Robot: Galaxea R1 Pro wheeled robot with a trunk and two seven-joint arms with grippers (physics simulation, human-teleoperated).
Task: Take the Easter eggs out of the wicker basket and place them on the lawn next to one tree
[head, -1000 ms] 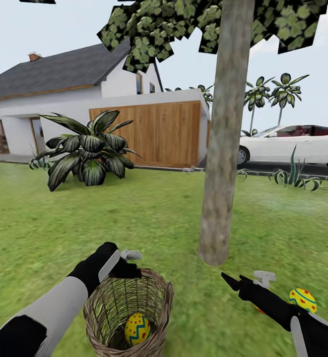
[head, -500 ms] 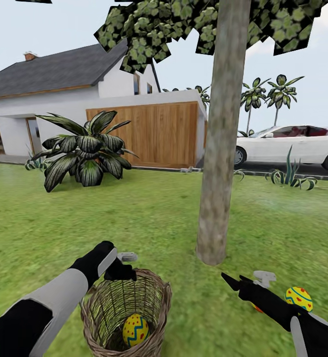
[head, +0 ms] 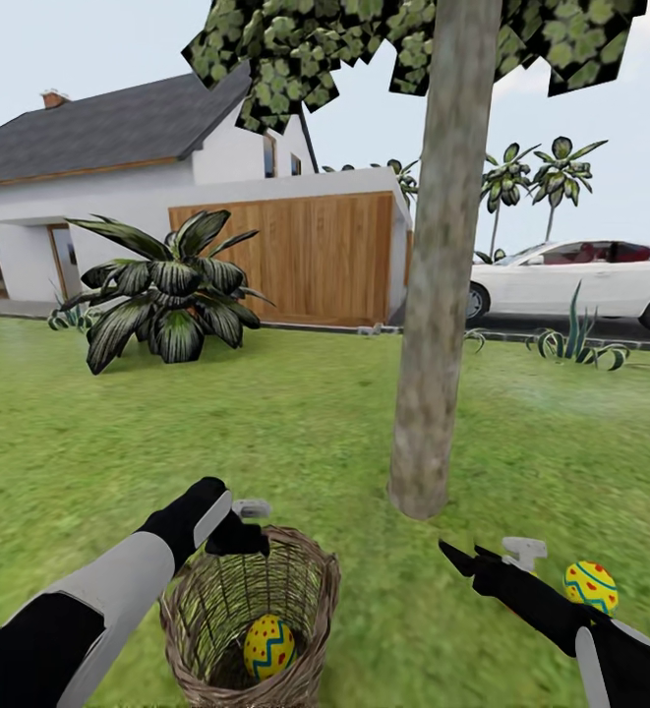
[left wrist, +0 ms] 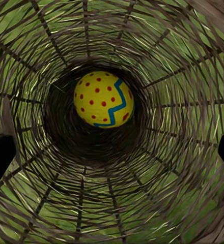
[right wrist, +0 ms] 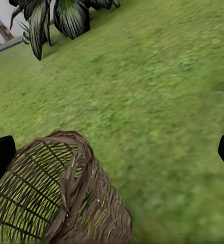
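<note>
We hold the left end effector (head: 249, 526), fingers spread, above the rim of the wicker basket (head: 251, 618), which stands on the lawn (head: 295, 433) near the tree (head: 428, 393). 1 Easter egg (left wrist: 104, 99) lies at the basket's bottom. We should descend centred, straddle it, then pinch. The right end effector (head: 477, 560) is spread and empty beside the basket.

White house (head: 118, 187) with wooden garage door (head: 285, 261), broad-leaved shrub (head: 167, 295), white car (head: 580, 280), pale sky.

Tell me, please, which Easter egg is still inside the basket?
The egg at the bottom of the wicker basket; the other visible egg lies on the lawn.
</note>
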